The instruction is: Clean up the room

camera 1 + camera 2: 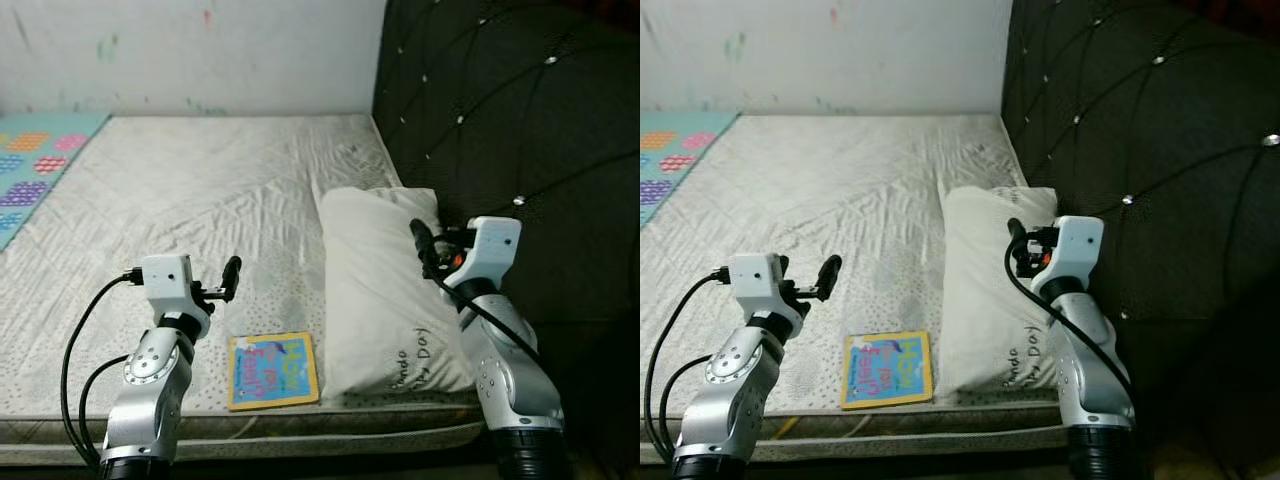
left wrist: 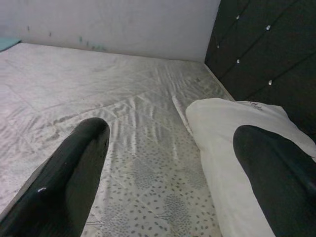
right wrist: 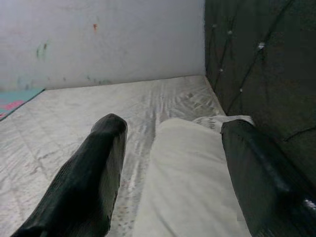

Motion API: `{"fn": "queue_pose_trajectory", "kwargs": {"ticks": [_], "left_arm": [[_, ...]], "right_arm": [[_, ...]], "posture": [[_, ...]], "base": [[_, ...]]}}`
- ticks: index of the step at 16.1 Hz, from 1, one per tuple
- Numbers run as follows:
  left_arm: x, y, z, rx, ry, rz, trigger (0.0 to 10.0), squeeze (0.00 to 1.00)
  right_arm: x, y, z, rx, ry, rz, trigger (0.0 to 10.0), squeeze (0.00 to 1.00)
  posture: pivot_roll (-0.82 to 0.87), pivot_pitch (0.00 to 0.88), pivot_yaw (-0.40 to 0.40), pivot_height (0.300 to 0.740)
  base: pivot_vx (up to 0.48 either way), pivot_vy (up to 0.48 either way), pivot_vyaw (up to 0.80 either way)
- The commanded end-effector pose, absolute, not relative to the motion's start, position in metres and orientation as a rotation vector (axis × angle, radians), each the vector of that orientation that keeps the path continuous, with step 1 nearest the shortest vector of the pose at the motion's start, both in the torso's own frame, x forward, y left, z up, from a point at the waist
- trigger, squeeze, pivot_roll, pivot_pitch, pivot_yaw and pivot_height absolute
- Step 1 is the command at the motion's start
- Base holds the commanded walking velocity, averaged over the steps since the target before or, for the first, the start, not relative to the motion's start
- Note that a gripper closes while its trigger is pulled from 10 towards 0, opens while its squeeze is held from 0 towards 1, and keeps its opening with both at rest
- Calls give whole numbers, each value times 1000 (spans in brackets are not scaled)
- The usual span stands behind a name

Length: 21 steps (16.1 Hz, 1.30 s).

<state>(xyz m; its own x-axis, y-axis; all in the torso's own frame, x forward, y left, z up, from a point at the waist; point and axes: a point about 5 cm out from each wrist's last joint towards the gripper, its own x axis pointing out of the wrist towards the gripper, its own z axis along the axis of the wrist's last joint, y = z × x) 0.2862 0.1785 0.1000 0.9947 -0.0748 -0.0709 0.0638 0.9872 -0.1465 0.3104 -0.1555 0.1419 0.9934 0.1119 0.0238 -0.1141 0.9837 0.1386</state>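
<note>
Left eye view: both grippers raised over a mattress with a pillow and a book

Left eye view looks down on a pale quilted mattress (image 1: 200, 190) that runs from the near edge back to a white wall (image 1: 190, 50). A dark tufted headboard (image 1: 520, 120) with small shiny studs stands along the robot's right side. At the far left, part of a play mat (image 1: 30, 165) with coloured patches lies over the mattress edge.

A white pillow (image 1: 385, 290) lies against the headboard, its long axis running away from the robot. Dark stitched writing near its near corner seems to read "Panda Day", though the letters are too small to be sure. Just to the left of the pillow, at the mattress's near edge, a thin book (image 1: 272, 370) lies flat with its yellow-bordered blue cover up; its cover lettering is too small to read. The book's long side runs roughly across the view and it sits beside the pillow's near corner, close to or just touching it.

The left gripper (image 1: 230, 278) hovers above the mattress, up and left of the book, its two black fingers (image 2: 59, 182) spread wide with nothing between them. The right gripper (image 1: 424, 243) hangs over the pillow's middle, fingers (image 3: 89, 177) likewise parted and holding nothing; the pillow shows between them in the right wrist view
</note>
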Motion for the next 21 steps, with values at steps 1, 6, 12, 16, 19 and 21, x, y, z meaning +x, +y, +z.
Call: {"fn": "queue_pose_trajectory", "kwargs": {"ticks": [1,6,12,16,19,21], "left_arm": [[286,181,101,-139,77,-69,10000,0],[285,178,100,-157,77,-86,10000,0],[283,178,99,-166,83,-93,10000,0],[283,178,99,-169,84,-95,10000,0],[283,178,99,-172,86,-88,10000,0],[283,179,98,-172,87,-78,10000,0]], "right_arm": [[312,-153,146,135,-29,128,10000,0],[312,-152,146,131,-27,133,10000,0],[310,-149,144,139,-20,146,10000,0],[309,-146,142,137,-14,164,10000,0],[308,-145,142,137,-12,175,10000,0],[307,-144,141,133,-9,183,10000,0]], "posture": [[-145,0,13,740],[-145,0,8,740],[-145,0,8,740],[-148,0,10,732],[-146,0,7,692],[-147,0,6,672]], "base": [[0,0,0],[0,0,0],[0,0,0],[0,0,0],[0,0,0],[0,0,0]]}}
